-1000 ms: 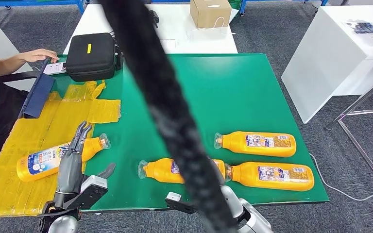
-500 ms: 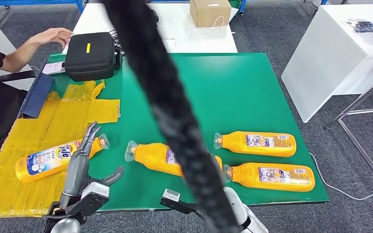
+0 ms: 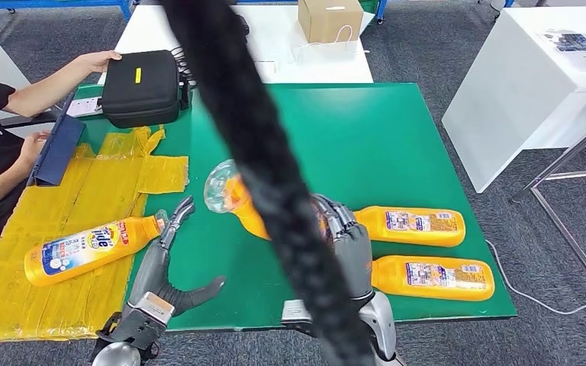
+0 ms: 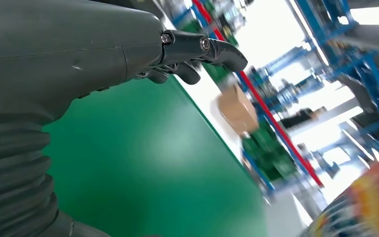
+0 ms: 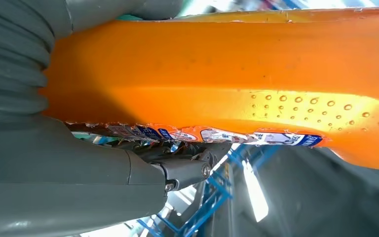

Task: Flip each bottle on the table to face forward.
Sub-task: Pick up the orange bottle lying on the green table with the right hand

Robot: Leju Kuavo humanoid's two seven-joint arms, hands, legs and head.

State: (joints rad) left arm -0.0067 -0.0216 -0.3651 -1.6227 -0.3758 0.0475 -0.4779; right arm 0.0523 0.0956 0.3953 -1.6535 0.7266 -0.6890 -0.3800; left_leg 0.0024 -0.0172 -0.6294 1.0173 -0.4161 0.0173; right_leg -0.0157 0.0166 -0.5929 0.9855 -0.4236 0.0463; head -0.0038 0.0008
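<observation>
Above the green counter (image 3: 397,137), near its middle, the right hand (image 3: 347,240) holds one orange bottle (image 3: 233,194) raised off the surface, clear cap end tilted up and away from the robot. A dark cable close to the camera hides most of the bottle's body, so the exact contact line cannot be read in the head view. The right wrist view shows the fingers (image 5: 187,170) wrapped around the orange body (image 5: 217,89) at the label edge, thumb on the opposite side.

Handling judgement: the bottle is rigid moulded plastic with a smooth, probably slick skin; a dimpled patch offers some grip. Weight cannot be determined. The flat-sided body is the best place to grasp, at mid-length, not at the narrow neck.

Left of the held bottle, a second bottle (image 3: 88,248) lies on yellow sheeting (image 3: 61,213) with its front label up. Right of the held bottle, two further bottles (image 3: 408,226) (image 3: 431,277) lie flat, side by side.

The left hand (image 3: 164,263) hovers between the sheeting and the held bottle, fingers spread, holding nothing.
</observation>
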